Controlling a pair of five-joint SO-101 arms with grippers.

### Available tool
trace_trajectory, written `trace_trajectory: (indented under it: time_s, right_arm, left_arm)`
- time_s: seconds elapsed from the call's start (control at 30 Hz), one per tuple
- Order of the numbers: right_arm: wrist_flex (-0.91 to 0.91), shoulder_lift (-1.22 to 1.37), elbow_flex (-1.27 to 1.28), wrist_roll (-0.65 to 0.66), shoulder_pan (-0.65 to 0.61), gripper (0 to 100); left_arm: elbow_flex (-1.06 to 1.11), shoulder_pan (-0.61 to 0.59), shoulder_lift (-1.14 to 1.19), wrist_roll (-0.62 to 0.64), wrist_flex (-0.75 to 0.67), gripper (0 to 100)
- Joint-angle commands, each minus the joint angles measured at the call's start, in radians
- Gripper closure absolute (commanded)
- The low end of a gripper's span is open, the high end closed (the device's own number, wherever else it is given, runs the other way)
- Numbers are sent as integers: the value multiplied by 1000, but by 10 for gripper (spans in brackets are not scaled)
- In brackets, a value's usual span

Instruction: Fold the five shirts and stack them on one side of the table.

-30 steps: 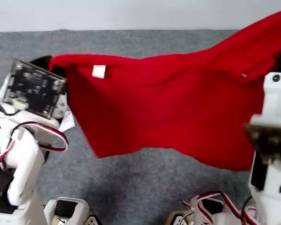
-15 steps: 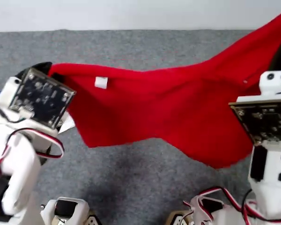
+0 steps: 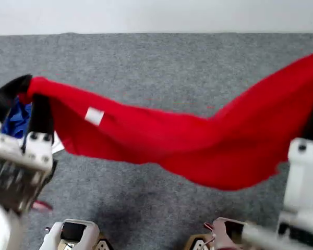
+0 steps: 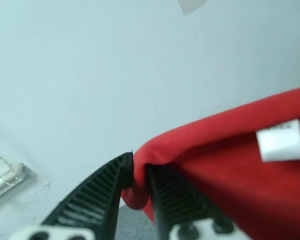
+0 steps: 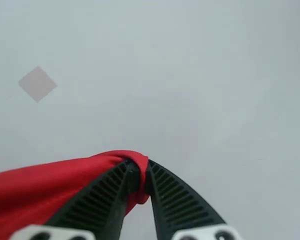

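A red shirt point(image 3: 198, 140) with a white label point(image 3: 94, 115) hangs stretched in the air above the grey table point(image 3: 161, 62), sagging in the middle. My left gripper point(image 3: 22, 96) is shut on the shirt's left corner, raised at the table's left side. In the left wrist view the black fingers point(image 4: 102, 190) pinch a fold of the red shirt point(image 4: 225, 150) against a pale wall. My right gripper point(image 5: 139, 175) is shut on the other corner of the red shirt point(image 5: 50, 185), held high at the right; the right arm's white body point(image 3: 302, 177) stands at the right edge.
A blue garment point(image 3: 16, 117) with a bit of white lies on the table behind the left arm. The arm bases point(image 3: 73, 234) stand at the front edge. Bare grey table lies under and beyond the hanging shirt.
Both arms have moved, only the left one rising a little, pulling the red shirt toward the front. The cloth now sags lower in the middle, and the left corner has moved further left.
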Motion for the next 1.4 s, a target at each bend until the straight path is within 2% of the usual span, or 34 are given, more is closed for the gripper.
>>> trace_trajectory:
  time_s: [0.0, 0.2, 0.43, 0.53, 0.67, 0.87, 1.0, 1.13, 1.23, 1.37]
  right_arm:
    - [28, -33, -2, 35, 10, 988]
    - [76, 21, 43, 55, 10, 988]
    - [77, 147, 305, 51, -16, 988]
    - [71, 208, 446, 51, -53, 988]
    - [8, 283, 583, 8, -119, 988]
    - [-205, 404, 692, -71, -130, 988]
    - [-334, 481, 700, -107, -130, 988]
    - [-518, 573, 698, -127, -134, 988]
    - [-648, 641, 695, -126, -145, 988]
    - [-862, 714, 694, -120, -180, 988]
  left_arm:
    - [-102, -5, 8, -12, 83, 994]
    - [8, -3, 8, -12, 118, 994]
    - [444, 5, 15, -17, 77, 994]
    - [685, -2, 15, -17, -48, 994]
    - [964, -3, 15, -17, -313, 994]
    - [1211, -14, 17, -17, -717, 994]
    - [1259, -31, 63, -17, -957, 994]
    - [1176, -81, 252, -18, -1137, 994]
    - [1021, -114, 445, -18, -1198, 994]
    - [753, -124, 681, -18, -1192, 994]
